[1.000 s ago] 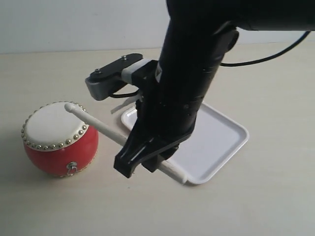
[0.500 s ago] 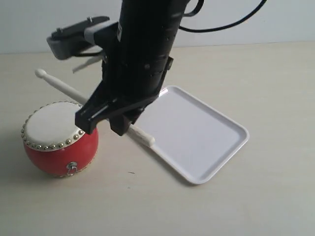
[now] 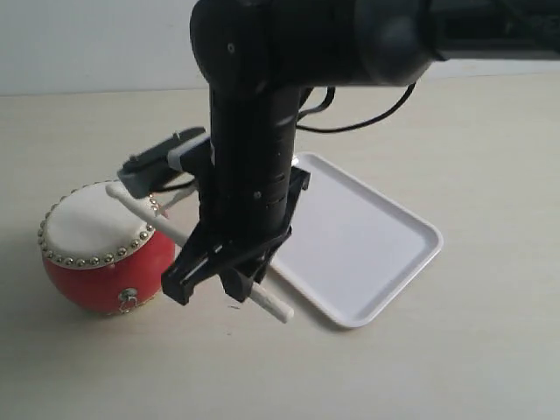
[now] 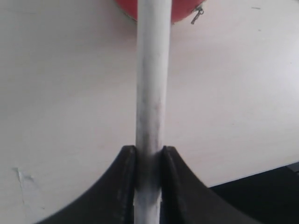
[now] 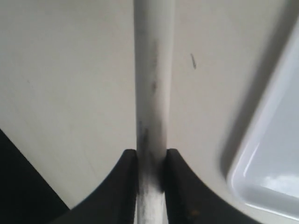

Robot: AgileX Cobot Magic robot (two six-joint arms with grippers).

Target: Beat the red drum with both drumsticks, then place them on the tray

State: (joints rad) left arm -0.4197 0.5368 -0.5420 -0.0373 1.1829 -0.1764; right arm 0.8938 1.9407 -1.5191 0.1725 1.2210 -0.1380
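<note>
Watch the tray (image 3: 376,241), near the red drum (image 3: 87,232) on the tabletop (image 3: 455,367): a wide swing could clip its rim, and a hard stroke could roll the drum. Your left tool (image 4: 149,155) is clenched, stick-wide, on one drumstick (image 4: 153,84) aimed at the drum. Your right tool (image 5: 152,156) likewise grips the other drumstick (image 5: 153,70) beside the tray.

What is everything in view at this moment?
drum: one, red with cream top, left in the exterior view.
drumsticks: two, pale, one in each gripper; one reaches over the drum.
tray: one, white, right of the drum.
table: one, beige, under everything.
arm: one in the exterior view, black, between drum and tray.
left gripper: black, shut on a drumstick.
right gripper: black, shut on a drumstick.
</note>
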